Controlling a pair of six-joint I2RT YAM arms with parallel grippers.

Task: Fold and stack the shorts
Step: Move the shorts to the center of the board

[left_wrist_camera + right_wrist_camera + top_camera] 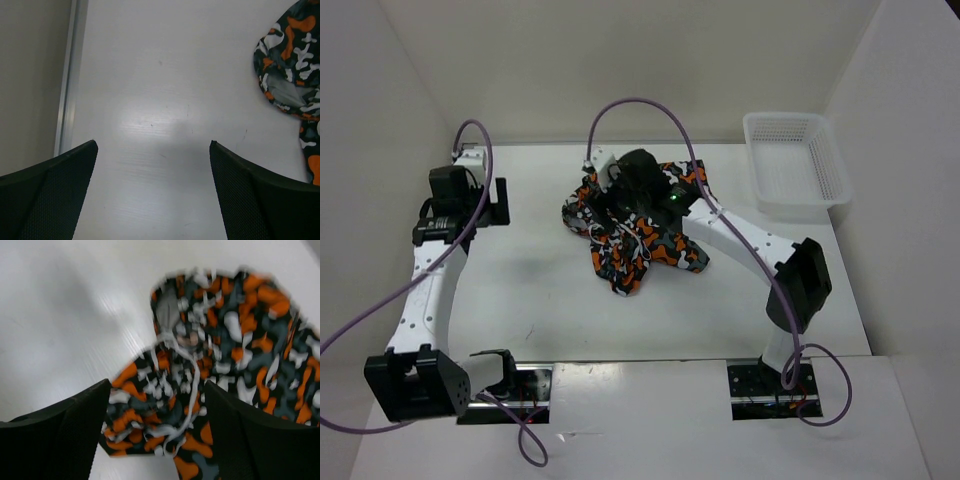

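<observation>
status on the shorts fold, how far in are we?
Done: nothing visible. The orange, grey and white blotch-print fabric shorts lie crumpled in a heap mid-table, with no fold and no stack. In hand: the right gripper hangs over the heap, jaws apart, nothing visibly pinched. The left gripper is open over the bare white table. Left: flatten, fold, stack.

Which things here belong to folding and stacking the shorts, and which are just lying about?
Part of the job:
- camouflage-print shorts, crumpled in a heap
- right pincer, open just over them
- left pincer, open, off to the side

Just lying about:
- white mesh basket, far right corner
</observation>
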